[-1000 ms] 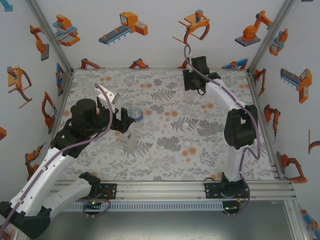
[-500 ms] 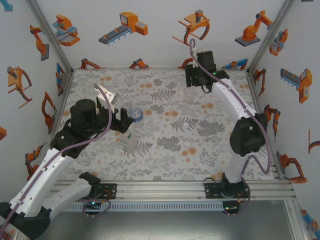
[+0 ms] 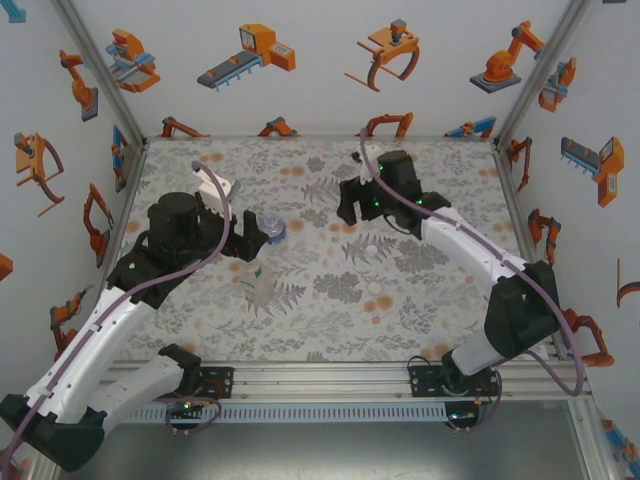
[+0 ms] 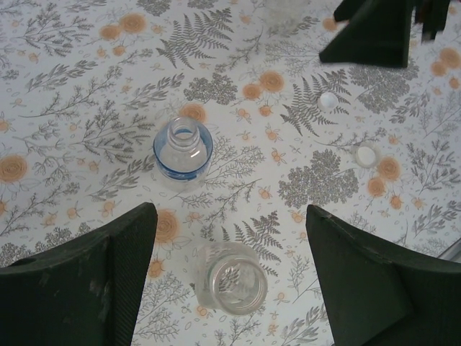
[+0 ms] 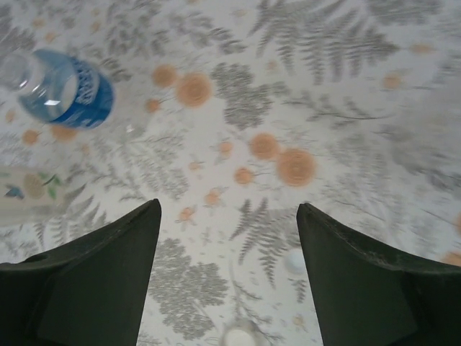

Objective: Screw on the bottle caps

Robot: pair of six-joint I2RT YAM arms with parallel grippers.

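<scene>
both arms have white shells on the long links and black blocks at the joints. the left arm (image 3: pixel 88 348) and the right arm (image 3: pixel 465 240) each carry a thin purple cable (image 3: pixel 165 283) looping along them. the bases (image 3: pixel 205 383) are black. the fingers (image 4: pixel 79 281) are dark, flat wedges.

Blue-label bottle (image 4: pixel 183 148), clear bottle (image 4: pixel 230 277), upright, uncapped; white cap (image 4: pixel 328 100), second cap (image 4: pixel 366 155), apart

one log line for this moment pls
left tool open, empty, near plain bottle | right tool open, empty | blue-label bottle uncapped | two caps loose on table
</scene>
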